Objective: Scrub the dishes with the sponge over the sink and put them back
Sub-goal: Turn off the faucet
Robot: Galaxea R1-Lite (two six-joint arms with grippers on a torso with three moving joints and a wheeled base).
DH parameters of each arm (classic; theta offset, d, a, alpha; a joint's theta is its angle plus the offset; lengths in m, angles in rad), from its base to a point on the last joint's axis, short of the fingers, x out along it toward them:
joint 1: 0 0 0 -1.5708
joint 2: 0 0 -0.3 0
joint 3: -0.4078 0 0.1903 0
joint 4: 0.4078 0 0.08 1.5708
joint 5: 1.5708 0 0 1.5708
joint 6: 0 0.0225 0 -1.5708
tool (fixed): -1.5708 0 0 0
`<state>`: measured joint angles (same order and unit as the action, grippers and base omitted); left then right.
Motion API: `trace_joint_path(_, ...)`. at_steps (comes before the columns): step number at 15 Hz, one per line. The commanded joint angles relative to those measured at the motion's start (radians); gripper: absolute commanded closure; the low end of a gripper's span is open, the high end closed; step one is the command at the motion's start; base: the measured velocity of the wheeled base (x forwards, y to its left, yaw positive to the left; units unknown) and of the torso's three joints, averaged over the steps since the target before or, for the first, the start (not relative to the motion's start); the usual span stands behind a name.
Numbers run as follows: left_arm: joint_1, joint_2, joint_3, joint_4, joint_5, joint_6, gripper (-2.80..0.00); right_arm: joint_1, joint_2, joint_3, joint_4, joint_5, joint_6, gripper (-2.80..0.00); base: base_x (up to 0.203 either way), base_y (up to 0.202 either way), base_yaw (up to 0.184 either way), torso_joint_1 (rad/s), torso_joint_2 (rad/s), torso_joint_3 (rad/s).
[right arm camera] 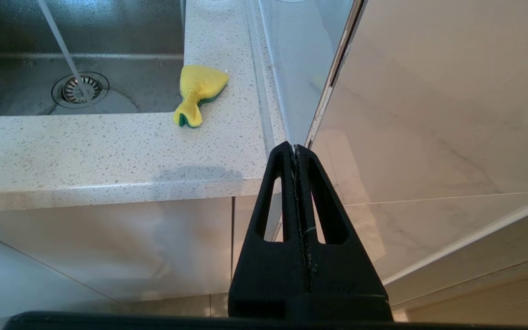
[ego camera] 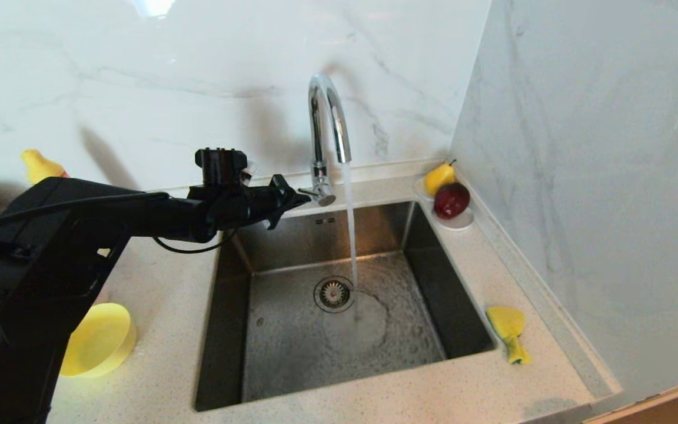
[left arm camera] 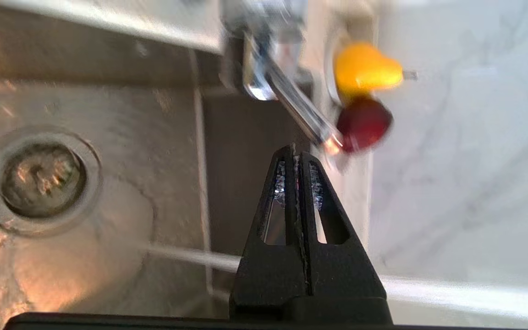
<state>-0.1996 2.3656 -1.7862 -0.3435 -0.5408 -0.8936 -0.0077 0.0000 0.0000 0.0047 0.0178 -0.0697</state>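
One sink (ego camera: pixel 292 247), one running tap (ego camera: pixel 328 126), one sponge (ego camera: pixel 508 333) and one bowl (ego camera: pixel 96 340) on a speckled surface (ego camera: pixel 162 282).

A single yellow bowl sits at the sink's left edge; one sponge lies at its right edge. Two fruits, one yellow pear (ego camera: pixel 439 177) and one red fruit (ego camera: pixel 451 200), share one saucer (ego camera: pixel 462 221) in the far right corner.

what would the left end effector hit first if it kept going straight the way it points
Most likely the tap's lever: the shut left end effector points level at it, tip very close. Depth is unclear; whether they already touch cannot be told.
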Motion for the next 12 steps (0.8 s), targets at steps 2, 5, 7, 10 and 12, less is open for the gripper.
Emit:
trace_joint_path(2, 0.0, 0.027, -0.012, -0.015, 0.016, -0.008, 0.0, 0.0, 0.002, 0.0, 0.0, 0.001, -0.001, 0.0, 0.0, 0.0, 0.0, 0.0, 0.0, 0.0)
trace_joint_path(5, 0.0, 0.029, -0.04, -0.015, 0.015, -0.014, 0.0, 0.0, 0.002, 0.0, 0.0, 0.001, -0.001, 0.0, 0.0, 0.0, 0.0, 0.0, 0.0, 0.0)
trace_joint_path(7, 0.0, 0.025, -0.052, -0.013, 0.016, -0.037, 0.0, 0.0, 0.002, 0.0, 0.0, 0.001, -0.001, 0.0, 0.0, 0.0, 0.0, 0.0, 0.0, 0.0)
trace_joint_path(10, -0.001, 0.024, -0.062, -0.01, 0.013, -0.039, 0.0, 0.0, 0.002, 0.0, 0.0, 0.001, -0.001, 0.0, 0.0, 0.0, 0.0, 0.0, 0.0, 0.0)
trace_joint_path(12, -0.001, 0.03, -0.082, -0.006, 0.014, -0.042, 0.0, 0.0, 0.002, 0.0, 0.0, 0.001, -0.001, 0.0, 0.0, 0.0, 0.0, 0.0, 0.0, 0.0)
